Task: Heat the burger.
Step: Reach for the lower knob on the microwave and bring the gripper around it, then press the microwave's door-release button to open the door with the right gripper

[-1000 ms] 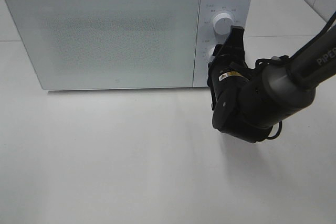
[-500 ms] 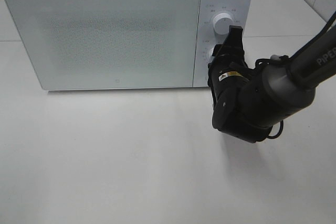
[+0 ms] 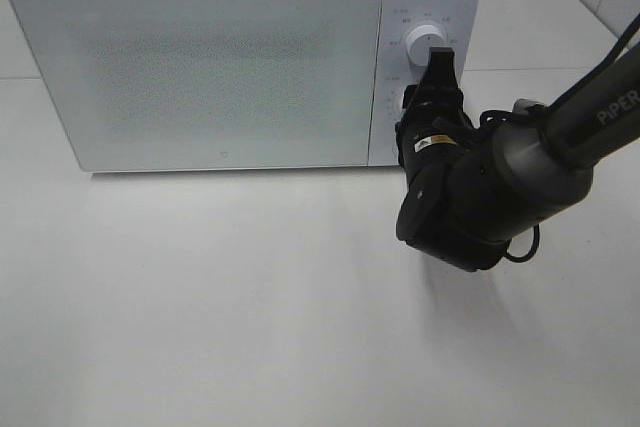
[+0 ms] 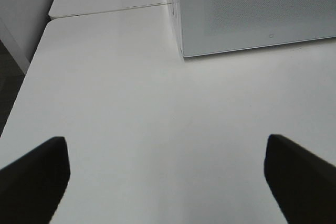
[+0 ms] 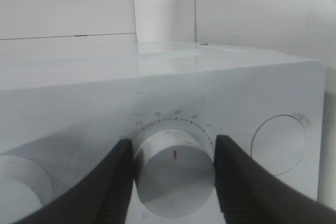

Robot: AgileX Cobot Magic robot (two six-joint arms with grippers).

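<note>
The burger is not in view in any frame. The white microwave (image 3: pixel 200 67) stands at the back of the table with its door closed. My right gripper (image 3: pixel 422 97) is at the control panel, its two black fingers (image 5: pixel 105 182) pressed on either side of the lower dial (image 5: pixel 173 177), which has a red mark and a numbered scale. The upper dial (image 3: pixel 425 40) is free just above it. My left gripper (image 4: pixel 168 182) is open and empty, low over the white table, with the microwave's corner (image 4: pixel 181 45) ahead of it; it does not show in the exterior high view.
The white table (image 3: pixel 200 297) stretches in front of the microwave. A round button (image 5: pixel 278 142) sits beside the held dial. The table's left edge (image 4: pixel 31 77) and a seam to a second surface lie near the left gripper. Tiled wall at the back right.
My right gripper has twisted slightly on the lower dial, its upper finger shifting left towards the upper dial. The microwave has not moved.
</note>
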